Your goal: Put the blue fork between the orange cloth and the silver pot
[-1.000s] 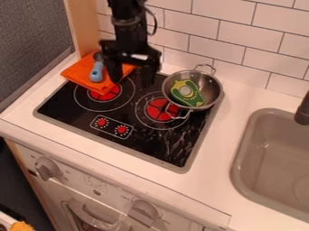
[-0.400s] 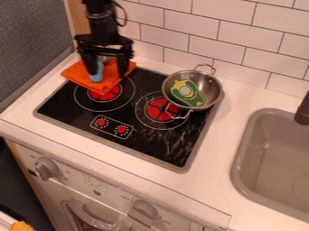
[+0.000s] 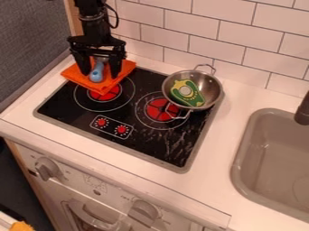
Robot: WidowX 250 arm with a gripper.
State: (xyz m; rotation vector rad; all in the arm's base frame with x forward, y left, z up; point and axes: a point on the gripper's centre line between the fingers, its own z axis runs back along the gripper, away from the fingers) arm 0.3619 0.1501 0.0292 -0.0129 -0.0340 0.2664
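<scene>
Blue fork (image 3: 96,75) on orange cloth (image 3: 73,75), fingers (image 3: 115,67) spread astride it, tips prob. nr cloth; silver pot (image 3: 212,90) w/ green toy (image 3: 188,96).

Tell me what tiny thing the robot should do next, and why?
Probably close its fingers on the fork, if they're low enough. They're open, one on each side of its blue handle, and the fork lies on the cloth, so it must be picked up to go beside the pot.
</scene>
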